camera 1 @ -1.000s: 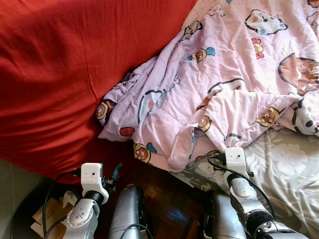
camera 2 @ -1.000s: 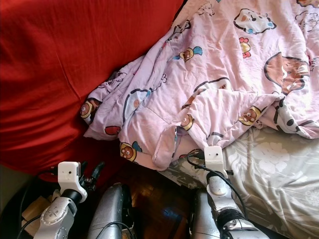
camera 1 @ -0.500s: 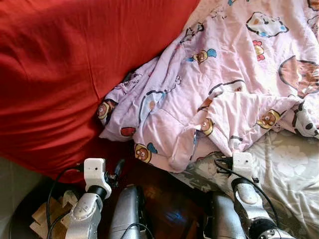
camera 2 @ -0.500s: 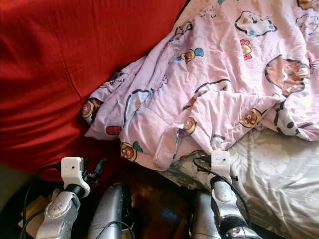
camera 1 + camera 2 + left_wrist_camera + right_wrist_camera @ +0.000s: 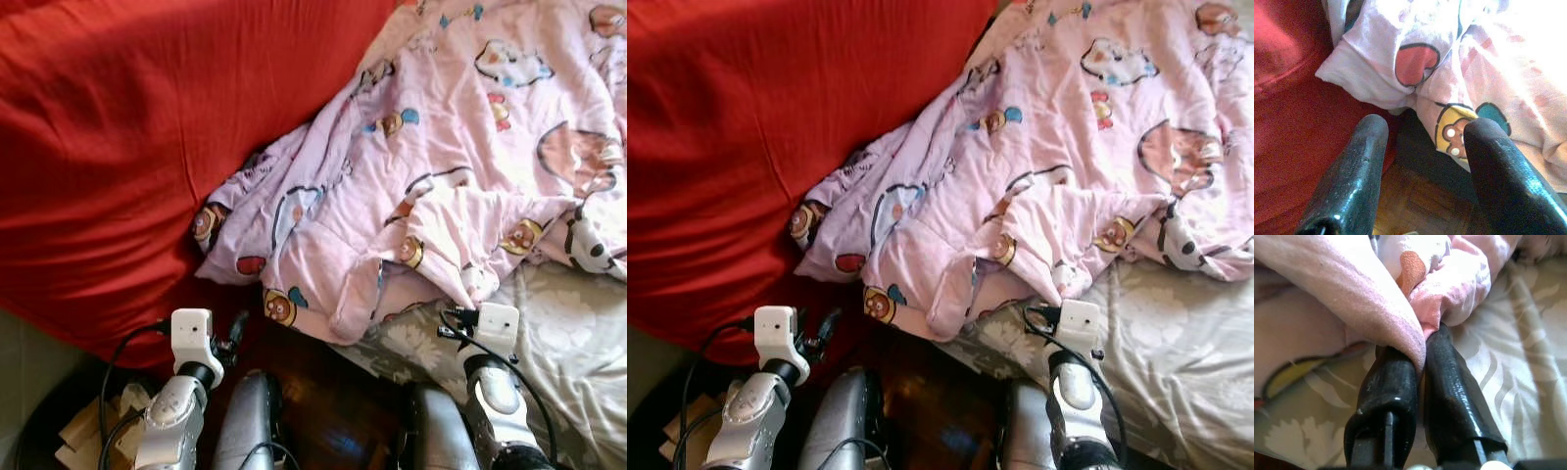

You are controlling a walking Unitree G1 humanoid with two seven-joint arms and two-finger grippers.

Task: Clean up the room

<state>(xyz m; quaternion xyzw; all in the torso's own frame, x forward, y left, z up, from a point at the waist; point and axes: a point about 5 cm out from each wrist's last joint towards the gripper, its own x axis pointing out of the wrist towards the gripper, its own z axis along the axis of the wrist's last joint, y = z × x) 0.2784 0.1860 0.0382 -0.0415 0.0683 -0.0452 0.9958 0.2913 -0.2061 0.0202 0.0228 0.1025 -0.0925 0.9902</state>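
Note:
A pink cartoon-print blanket [image 5: 441, 147] lies crumpled across a bed, its lower edge hanging over the bed's side. My right gripper [image 5: 1422, 347] is shut on a fold of that edge, and pink cloth is pinched between its fingers [image 5: 1388, 382]. In the left eye view its white wrist mount [image 5: 496, 324] sits just below the blanket's hem. My left gripper [image 5: 1427, 125] is open and holds nothing. It hangs just short of the blanket's lower left corner [image 5: 1371, 73], above the floor.
A big red cover [image 5: 127, 147] bulges at the left and touches the blanket. A grey flower-patterned sheet [image 5: 568, 333] lies bare at the right. Dark wood floor [image 5: 333, 392] shows between my arms, with crumpled paper [image 5: 88, 441] at the lower left.
My right wrist has moved to the right along the blanket's lower edge. The left arm has barely shifted. The camera has tilted a little.

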